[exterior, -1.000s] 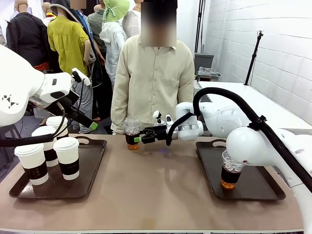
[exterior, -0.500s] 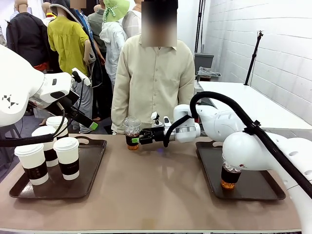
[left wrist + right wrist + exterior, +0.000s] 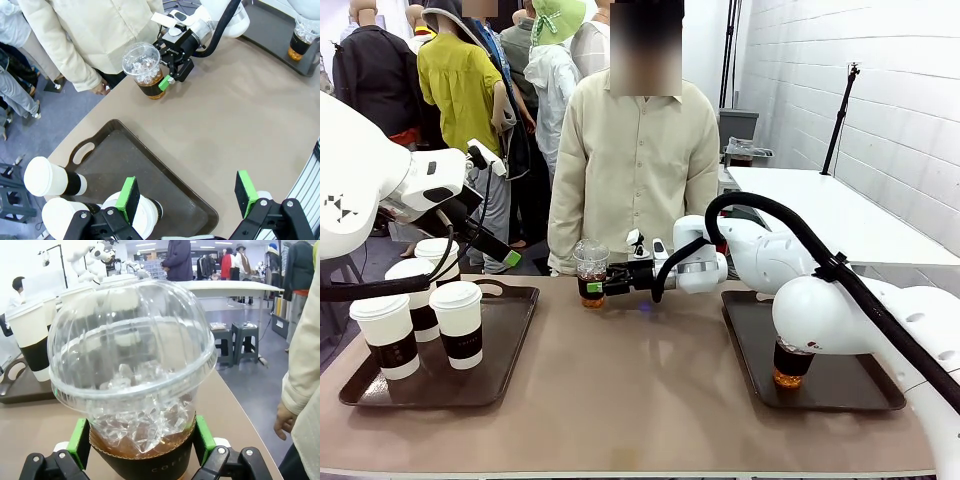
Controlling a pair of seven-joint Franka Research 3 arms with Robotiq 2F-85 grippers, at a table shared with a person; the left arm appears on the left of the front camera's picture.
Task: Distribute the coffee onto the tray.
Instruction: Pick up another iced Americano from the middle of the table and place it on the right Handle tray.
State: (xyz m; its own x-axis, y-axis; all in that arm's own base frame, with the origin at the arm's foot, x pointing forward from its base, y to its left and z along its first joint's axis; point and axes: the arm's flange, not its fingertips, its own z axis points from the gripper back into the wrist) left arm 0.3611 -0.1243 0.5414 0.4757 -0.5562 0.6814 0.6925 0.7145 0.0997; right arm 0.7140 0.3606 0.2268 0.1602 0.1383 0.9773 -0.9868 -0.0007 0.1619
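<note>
A clear dome-lidded cup of dark iced coffee (image 3: 590,270) (image 3: 146,72) (image 3: 135,380) stands at the table's far edge, in front of the person. My right gripper (image 3: 598,287) (image 3: 159,70) (image 3: 141,440) is open and straddles it, a green pad close against each side of its lower band. A second iced cup (image 3: 788,362) (image 3: 301,40) stands on the right tray (image 3: 850,385). Several white paper cups (image 3: 457,322) (image 3: 50,176) with brown bands fill the left tray (image 3: 510,350) (image 3: 125,155). Above that tray my left gripper (image 3: 492,245) (image 3: 187,196) hangs open with nothing in it.
The person stands at the far edge, one hand (image 3: 102,89) (image 3: 285,420) hanging just behind the clear cup. My right arm stretches across the middle of the table from the right. Bare brown tabletop (image 3: 630,380) lies between the two trays.
My right gripper has barely moved; its fingers still flank the clear cup. The cup, the left arm and the trays have stayed put.
</note>
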